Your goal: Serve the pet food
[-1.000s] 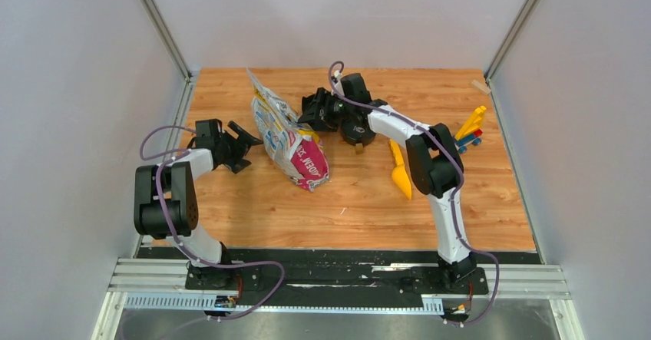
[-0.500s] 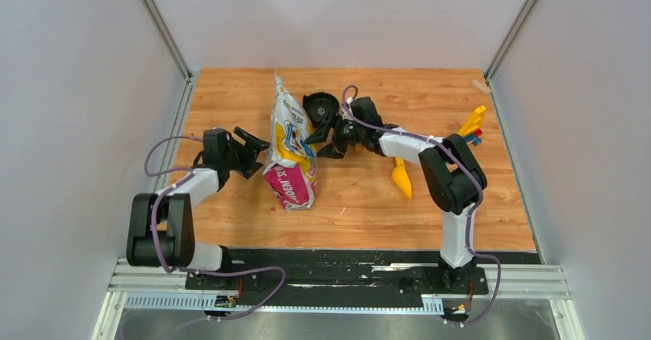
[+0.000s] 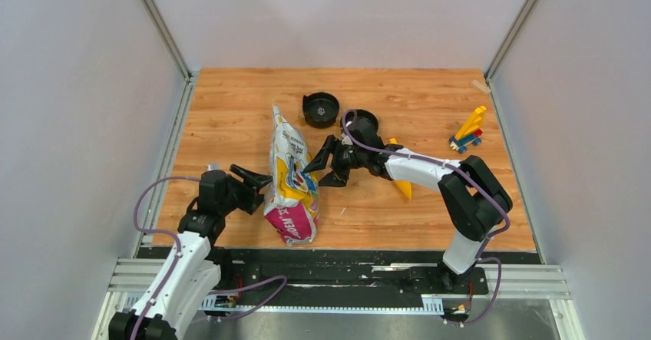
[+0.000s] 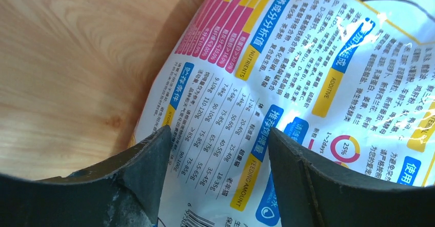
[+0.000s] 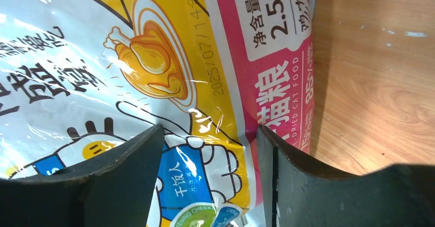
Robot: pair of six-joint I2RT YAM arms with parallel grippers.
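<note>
Bag (image 3: 292,179) slid nearer, between left gripper (image 3: 261,190) and right gripper (image 3: 315,176).

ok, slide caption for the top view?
Left end effector and right end effector flank glossy cartoon-printed bag on wooden table.

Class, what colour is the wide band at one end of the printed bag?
The band is pink with white lettering; the right wrist view shows it best.
</note>
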